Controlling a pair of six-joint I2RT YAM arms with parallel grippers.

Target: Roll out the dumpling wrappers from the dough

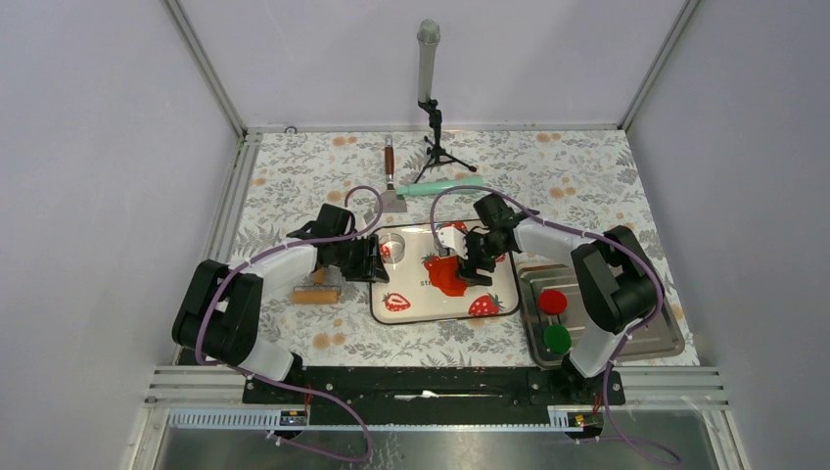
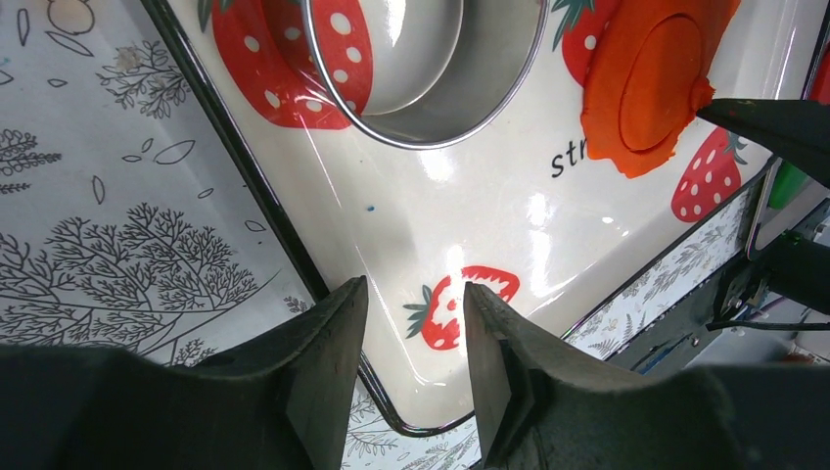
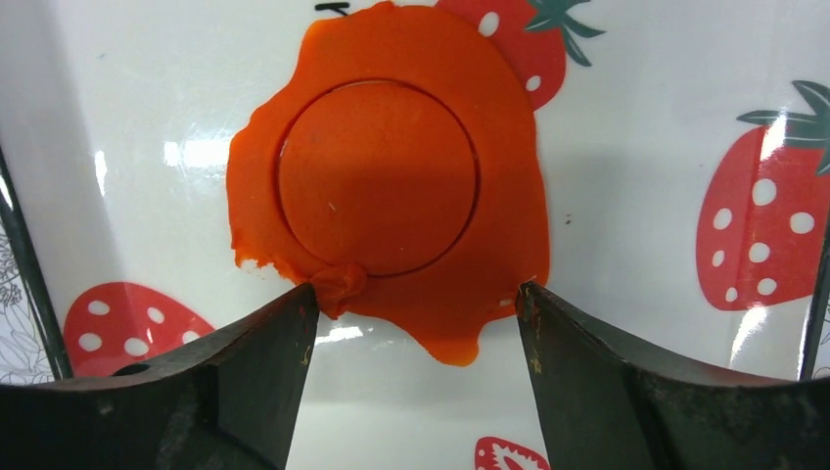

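Right tool (image 3: 416,291), jaws spread, touches flat dough (image 3: 507,220) around cut wrapper (image 3: 377,176).

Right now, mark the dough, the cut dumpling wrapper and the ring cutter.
dough (image 3: 509,196): right wrist view, right margin outside the cut line.
dumpling wrapper (image 3: 377,176): right wrist view, centre of the cut disc.
ring cutter (image 2: 470,93): left wrist view, inner metal wall.
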